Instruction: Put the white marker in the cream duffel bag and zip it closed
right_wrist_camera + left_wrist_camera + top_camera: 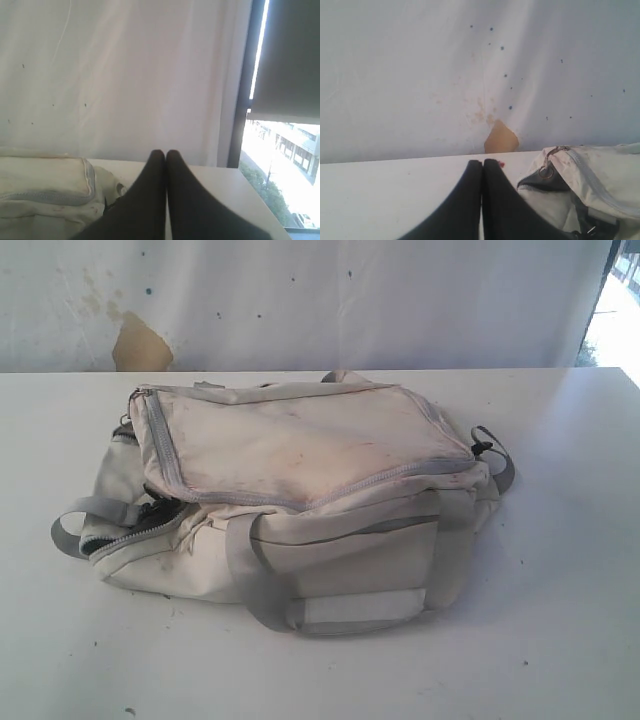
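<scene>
Left pincer closed, black fingers pressed together; right pincer likewise closed, empty.

We see the duffel bag lying on the table, about midway across it, its length running left to right in the exterior view. Its top panel faces up. The carry handle hangs down the front side and rests on the table. At the bag's left end a strap loop sticks out over the table, with a zipper opening just beside it; another strap sits at the right end. Behind the table hangs a backdrop sheet, and a window stands at the far right. The left gripper is near the bag's left end and the right gripper near its right end; neither touches it.
</scene>
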Controlling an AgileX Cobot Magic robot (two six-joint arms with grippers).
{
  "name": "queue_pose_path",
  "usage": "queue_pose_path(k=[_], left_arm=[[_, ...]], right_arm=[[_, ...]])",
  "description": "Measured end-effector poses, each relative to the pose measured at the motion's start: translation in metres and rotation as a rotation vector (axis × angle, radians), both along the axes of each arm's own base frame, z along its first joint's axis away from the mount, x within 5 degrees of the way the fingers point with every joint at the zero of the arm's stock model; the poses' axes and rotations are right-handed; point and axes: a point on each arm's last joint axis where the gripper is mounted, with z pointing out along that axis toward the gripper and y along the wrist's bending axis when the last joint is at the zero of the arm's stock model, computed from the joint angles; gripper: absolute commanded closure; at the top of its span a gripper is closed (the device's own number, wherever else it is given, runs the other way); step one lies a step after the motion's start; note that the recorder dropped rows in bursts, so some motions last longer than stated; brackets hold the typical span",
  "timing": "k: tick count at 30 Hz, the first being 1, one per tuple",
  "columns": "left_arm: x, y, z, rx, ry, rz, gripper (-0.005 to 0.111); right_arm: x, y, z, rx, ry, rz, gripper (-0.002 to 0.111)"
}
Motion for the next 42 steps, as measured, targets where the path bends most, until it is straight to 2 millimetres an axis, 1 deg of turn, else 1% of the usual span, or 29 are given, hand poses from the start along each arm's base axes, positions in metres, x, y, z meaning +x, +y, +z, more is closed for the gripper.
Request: queue_pose_path(k=[2, 4, 7, 17, 27, 34, 42], left_arm=[[0.006, 0.001, -0.016, -0.001, -0.026, 0.009, 0.107], [0.009, 0.002, -0.030, -0.003, -0.051, 0.018, 0.107], [0.010, 0.002, -0.036, -0.004, -0.043, 0.019, 0.107], [0.010, 0.002, -0.036, -0.004, -0.046, 0.019, 0.107], [0.010, 0.002, -0.036, 0.010, -0.045, 0.021, 0.107], [0.011, 0.001, -0.044, 0.011, 0.035, 0.013, 0.107], [0.011, 0.001, -0.045, 0.011, 0.048, 0.012, 0.107]], right_arm=[[0.001, 0.000, -0.006, -0.001, 0.014, -0.001, 0.108], [0.001, 0.000, -0.007, -0.001, 0.022, 0.000, 0.108], [0.001, 0.000, -0.007, -0.001, 0.022, 0.000, 0.108], [0.001, 0.000, -0.008, -0.002, 0.030, 0.002, 0.108], [0.002, 0.001, -0.012, -0.005, 0.080, 0.009, 0.108], [0.002, 0.001, -0.016, -0.005, 0.117, 0.015, 0.108], [0.002, 0.002, -0.018, -0.007, 0.140, 0.018, 0.108]])
